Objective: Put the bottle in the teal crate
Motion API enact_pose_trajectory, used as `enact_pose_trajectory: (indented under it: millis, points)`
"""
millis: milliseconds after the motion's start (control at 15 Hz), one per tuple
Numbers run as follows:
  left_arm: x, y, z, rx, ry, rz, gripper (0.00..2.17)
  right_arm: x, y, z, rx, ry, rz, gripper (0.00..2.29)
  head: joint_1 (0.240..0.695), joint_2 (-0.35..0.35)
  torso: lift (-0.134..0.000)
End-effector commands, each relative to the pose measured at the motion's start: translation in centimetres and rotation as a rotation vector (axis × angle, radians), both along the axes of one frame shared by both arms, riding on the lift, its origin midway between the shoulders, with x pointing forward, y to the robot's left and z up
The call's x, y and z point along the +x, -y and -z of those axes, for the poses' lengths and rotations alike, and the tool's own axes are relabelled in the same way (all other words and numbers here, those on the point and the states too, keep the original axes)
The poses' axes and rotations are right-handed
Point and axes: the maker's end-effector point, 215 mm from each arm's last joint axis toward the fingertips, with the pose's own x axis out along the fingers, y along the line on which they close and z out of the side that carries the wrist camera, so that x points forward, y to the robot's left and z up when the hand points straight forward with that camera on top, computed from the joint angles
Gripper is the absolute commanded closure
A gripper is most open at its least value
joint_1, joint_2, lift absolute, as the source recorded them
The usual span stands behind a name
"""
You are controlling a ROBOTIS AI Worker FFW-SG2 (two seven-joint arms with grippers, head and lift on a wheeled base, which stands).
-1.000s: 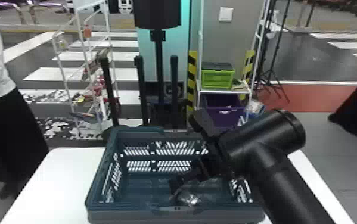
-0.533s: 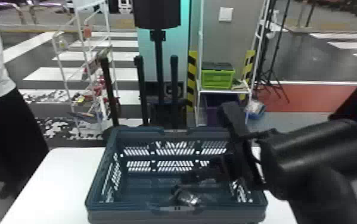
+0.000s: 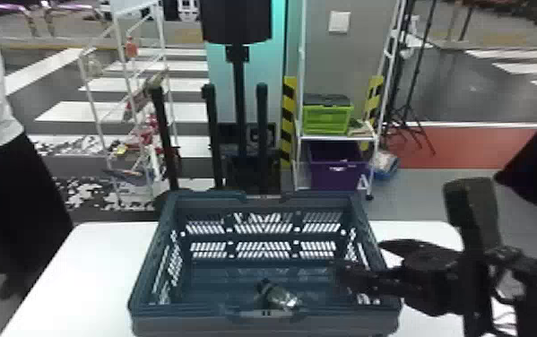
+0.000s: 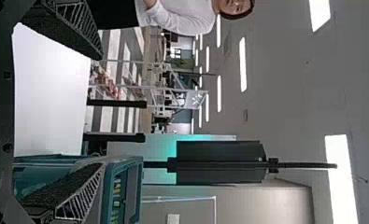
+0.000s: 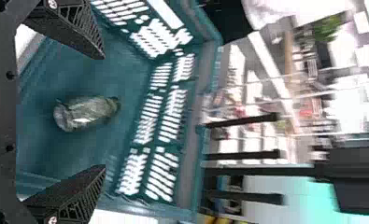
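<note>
The teal crate (image 3: 262,322) stands on the white table, and the bottle (image 3: 279,296) lies on its floor close to the near wall. My right gripper (image 3: 348,278) is at the crate's right side, with its fingers over the right wall. In the right wrist view the right gripper (image 5: 102,112) is open, its fingers wide apart, and the bottle (image 5: 86,113) lies on the crate floor beyond them, touched by neither. My left gripper (image 4: 100,112) is open in the left wrist view, holding nothing, with part of the crate (image 4: 138,186) behind one finger.
The white table (image 3: 97,269) extends on both sides of the crate. Behind it stand black upright posts (image 3: 260,134), a white wire rack (image 3: 123,89) and a shelf with a green box (image 3: 327,120) and a purple bin (image 3: 336,172).
The right arm has moved to the right, from over the crate's interior to its right side. The bottle on the crate floor has come into fuller view.
</note>
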Motion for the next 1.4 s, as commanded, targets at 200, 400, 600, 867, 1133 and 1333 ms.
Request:
enact_pose_trajectory:
  millis: [200,400,600,867,1133,1333]
  points:
    - [0.2,0.6,0.5,0.001,-0.018,0.011,0.06,-2.1,2.8,-2.8,0.019,0.33,0.088,0.06,0.499,0.0,0.0]
    - [0.4,0.7,0.3,0.0,-0.01,0.013,0.06,-3.5,4.9,-1.7,0.047,0.472,0.175,0.06,0.499,0.0,0.0]
    - [0.7,1.0,0.1,-0.001,-0.006,0.018,0.06,-5.2,6.8,0.5,0.065,0.518,0.241,0.06,0.499,0.0,0.0]
    - [0.8,1.4,0.0,-0.003,-0.004,0.026,0.06,-7.6,9.9,4.7,0.077,0.473,0.345,0.07,0.499,0.0,0.0]
    - [1.6,2.2,0.5,-0.002,-0.03,0.036,0.06,-9.8,11.1,6.0,0.08,0.515,0.391,0.07,0.499,0.0,0.0]
    - [2.2,2.8,1.1,0.007,-0.056,0.044,0.06,-10.1,11.5,6.8,0.072,0.499,0.395,0.08,0.499,0.0,0.0]
